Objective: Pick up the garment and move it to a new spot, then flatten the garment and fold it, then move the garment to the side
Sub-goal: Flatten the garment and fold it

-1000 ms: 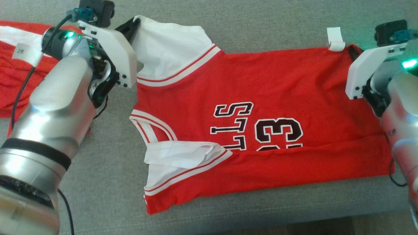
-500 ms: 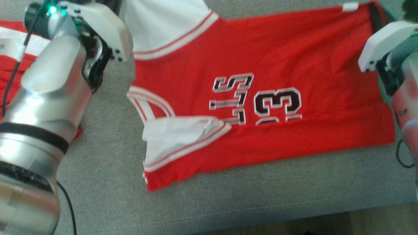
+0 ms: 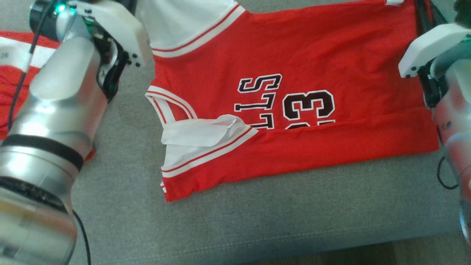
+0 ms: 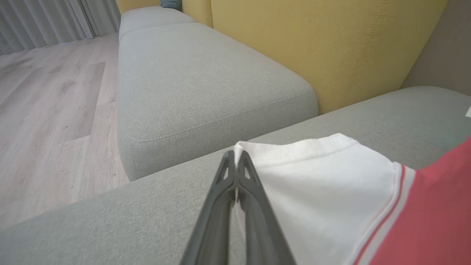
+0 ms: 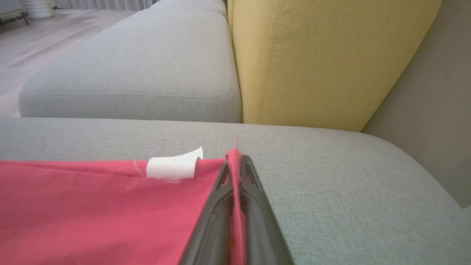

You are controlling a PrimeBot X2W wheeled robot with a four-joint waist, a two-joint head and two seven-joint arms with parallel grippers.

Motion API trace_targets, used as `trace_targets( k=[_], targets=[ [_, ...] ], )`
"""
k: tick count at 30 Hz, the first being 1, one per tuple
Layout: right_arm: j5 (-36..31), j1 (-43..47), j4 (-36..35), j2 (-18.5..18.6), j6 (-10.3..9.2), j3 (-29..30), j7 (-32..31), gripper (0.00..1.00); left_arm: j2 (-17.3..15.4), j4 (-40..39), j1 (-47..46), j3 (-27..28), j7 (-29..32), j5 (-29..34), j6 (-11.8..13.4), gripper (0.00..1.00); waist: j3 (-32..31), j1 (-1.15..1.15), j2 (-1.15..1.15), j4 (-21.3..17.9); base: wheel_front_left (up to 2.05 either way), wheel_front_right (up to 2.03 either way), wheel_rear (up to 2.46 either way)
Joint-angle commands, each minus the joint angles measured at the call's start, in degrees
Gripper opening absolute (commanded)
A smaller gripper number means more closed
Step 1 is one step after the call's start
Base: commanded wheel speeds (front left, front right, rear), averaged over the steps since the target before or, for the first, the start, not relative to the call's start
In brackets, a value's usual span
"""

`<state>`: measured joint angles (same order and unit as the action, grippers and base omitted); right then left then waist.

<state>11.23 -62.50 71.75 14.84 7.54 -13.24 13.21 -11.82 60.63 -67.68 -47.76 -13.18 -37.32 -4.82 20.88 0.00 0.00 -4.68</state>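
The garment (image 3: 294, 73) is a red jersey with white sleeves and the number 23, lying on the grey sofa seat (image 3: 257, 221) with its near edge folded over. In the left wrist view my left gripper (image 4: 235, 158) is shut on the corner of a white sleeve (image 4: 323, 184). My right gripper (image 5: 235, 156) is shut on the far red hem corner, beside a white tag (image 5: 173, 167). In the head view the left gripper's white housing (image 3: 121, 25) is at the top left and the right gripper's housing (image 3: 427, 51) at the top right, with the left fingertips beyond the top edge and the right fingers just at it.
Another red and white garment (image 3: 11, 77) lies at the far left, partly under my left arm. A yellow backrest (image 5: 312, 55) rises behind the seat. A second grey cushion (image 4: 206, 81) and wooden floor (image 4: 48, 110) lie beyond. The seat's front edge (image 3: 294, 246) runs along the bottom.
Both arms have moved away from me toward the backrest, dragging the jersey with them. Its near folded edge now lies farther from the seat's front edge.
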Motion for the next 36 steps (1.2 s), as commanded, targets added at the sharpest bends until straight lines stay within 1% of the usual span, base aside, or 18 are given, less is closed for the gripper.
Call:
trace_targets(
  k=[1,8,9,13,18,22,30,33,36],
  targets=[
    [0.5,0.6,-1.5,-0.4,-0.05,-0.3,1.1,0.0,-1.8,-1.0,-1.2,1.0,-0.5,0.1,-0.2,0.0,-0.7,0.0,0.0,0.2,0.0,0.0,0.0],
    [3.9,5.6,-2.6,0.8,-0.05,-1.7,1.4,0.0,-3.2,-3.2,3.5,-0.1,-1.2,-0.3,-1.5,0.0,-5.3,0.0,0.0,1.0,0.0,0.0,0.0],
    [5.7,7.2,-2.8,1.2,-0.05,-2.0,0.9,0.0,-3.7,-4.6,5.2,-0.5,-1.3,-0.5,-1.8,0.0,-6.7,0.0,0.0,1.2,0.0,0.0,0.0],
    [8.9,10.8,-4.0,2.1,-0.05,-3.2,-0.9,0.0,-4.8,-8.5,9.2,-1.7,-1.1,-0.8,-2.1,0.0,-9.6,0.0,0.0,1.8,0.0,0.0,0.0],
    [12.9,15.7,-6.5,4.1,-0.05,-4.8,-4.1,0.0,-7.6,-16.1,15.3,-3.5,1.5,-1.3,-1.9,0.0,-12.9,0.0,0.0,2.4,0.0,0.0,0.0],
    [15.6,19.5,-8.6,6.2,-0.05,-5.6,-7.4,0.0,-11.3,-24.7,21.3,-4.8,5.2,-2.0,-0.5,0.0,-14.9,0.0,0.0,2.7,0.0,0.0,0.0],
    [20.5,26.0,-14.8,10.1,-0.05,-6.0,-15.2,0.0,-19.5,-44.4,32.3,-7.2,14.1,-3.7,4.6,0.0,-17.3,0.0,0.0,2.8,0.0,0.0,0.0],
    [21.6,28.2,-17.4,11.1,-0.05,-6.1,-18.9,0.0,-21.8,-49.3,35.2,-8.0,16.6,-4.2,6.5,0.0,-17.6,0.0,0.0,2.6,0.0,0.0,0.0],
    [22.3,30.4,-20.2,12.0,-0.05,-6.2,-22.5,0.0,-23.0,-52.2,37.3,-8.8,18.2,-4.3,8.0,0.0,-17.7,0.0,0.0,2.3,0.0,0.0,0.0]
  ],
)
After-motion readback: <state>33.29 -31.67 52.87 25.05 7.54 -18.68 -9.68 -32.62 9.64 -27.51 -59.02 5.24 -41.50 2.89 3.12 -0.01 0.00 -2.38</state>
